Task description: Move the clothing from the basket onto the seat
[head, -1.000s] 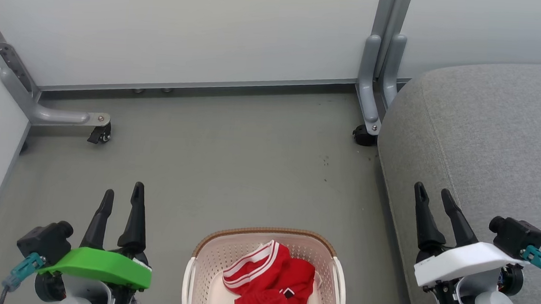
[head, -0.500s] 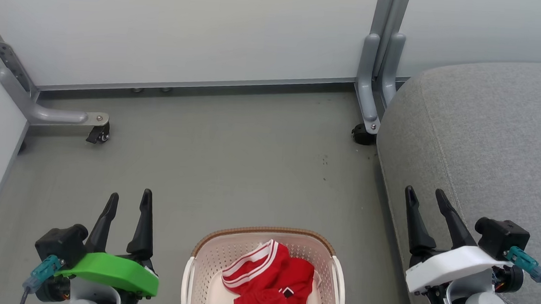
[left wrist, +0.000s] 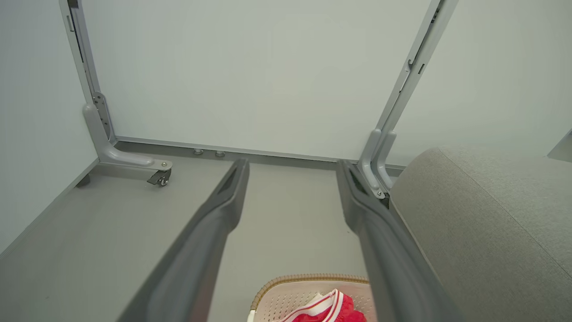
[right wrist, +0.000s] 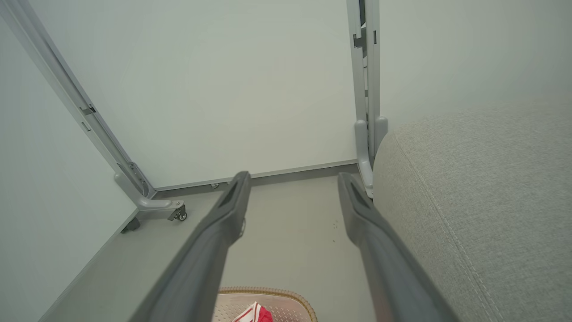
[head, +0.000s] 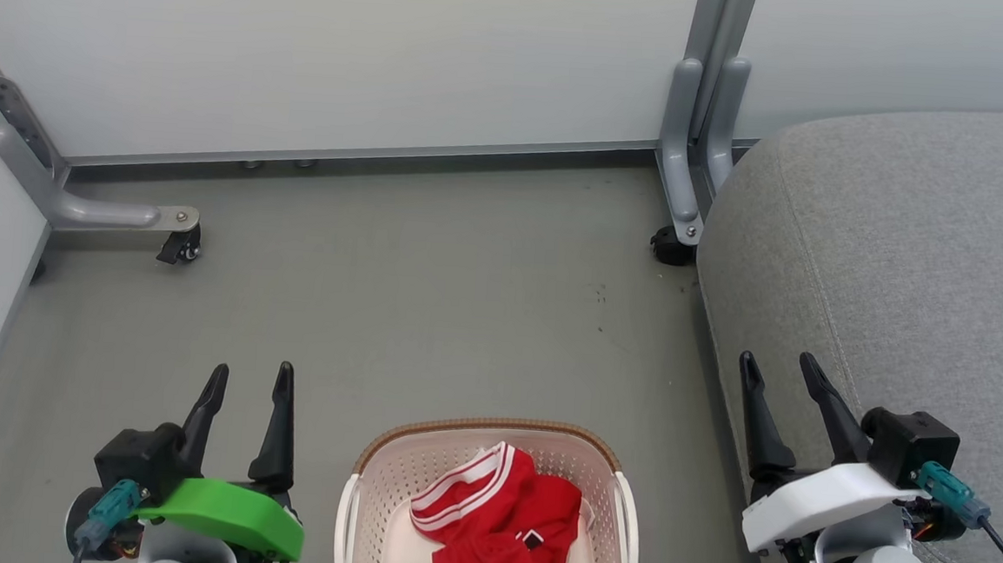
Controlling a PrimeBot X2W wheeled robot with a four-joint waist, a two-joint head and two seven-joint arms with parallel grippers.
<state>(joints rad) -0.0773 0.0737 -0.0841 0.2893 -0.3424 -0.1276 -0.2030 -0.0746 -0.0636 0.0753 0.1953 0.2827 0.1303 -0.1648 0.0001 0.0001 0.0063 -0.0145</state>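
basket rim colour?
Brown, woven-look rim on a cream basket; clearest in the head view.

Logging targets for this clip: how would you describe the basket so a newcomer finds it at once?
Start at the big grey seat on the right of the head view. On the floor left of it, at the bottom middle, stands the basket. It is a cream perforated tub with a brown woven-look rim, holding red clothing.
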